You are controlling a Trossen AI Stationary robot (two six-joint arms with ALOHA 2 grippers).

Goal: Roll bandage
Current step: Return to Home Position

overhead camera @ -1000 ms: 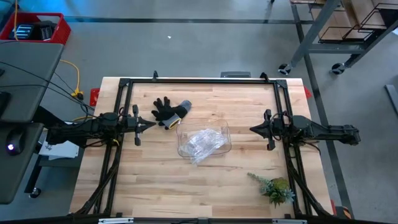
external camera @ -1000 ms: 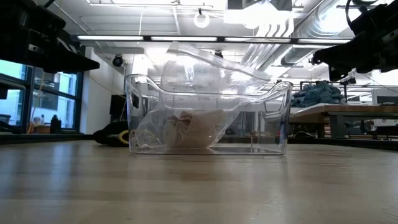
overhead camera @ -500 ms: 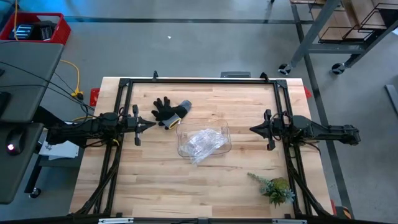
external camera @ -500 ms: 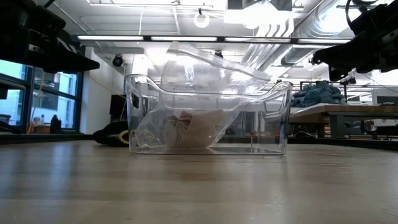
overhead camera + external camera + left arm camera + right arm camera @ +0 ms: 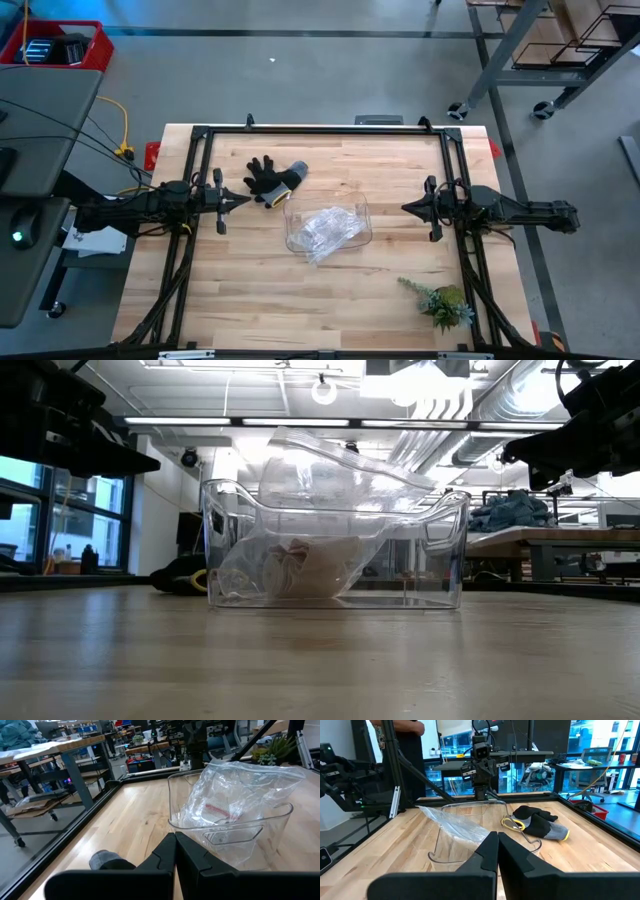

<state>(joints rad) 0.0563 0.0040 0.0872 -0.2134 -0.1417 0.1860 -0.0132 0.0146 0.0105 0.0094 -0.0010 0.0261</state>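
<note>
The bandage (image 5: 298, 568) sits bunched up inside the clear plastic bag (image 5: 325, 228), and the bag lies in the clear bin (image 5: 452, 560) near the middle of the tabletop (image 5: 260, 290). A black-and-grey glove (image 5: 272, 178) lies just beside the bin. The left pincer (image 5: 243, 201) and the right pincer (image 5: 404, 208) hang on either side, apart from the bin, each clenched on nothing. A small green plant (image 5: 442, 303) sits on the right arm's side.

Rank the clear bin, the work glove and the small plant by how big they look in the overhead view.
1. The clear bin looks largest.
2. The plant and the work glove cover about the same area, so I won't rank those two.
</note>
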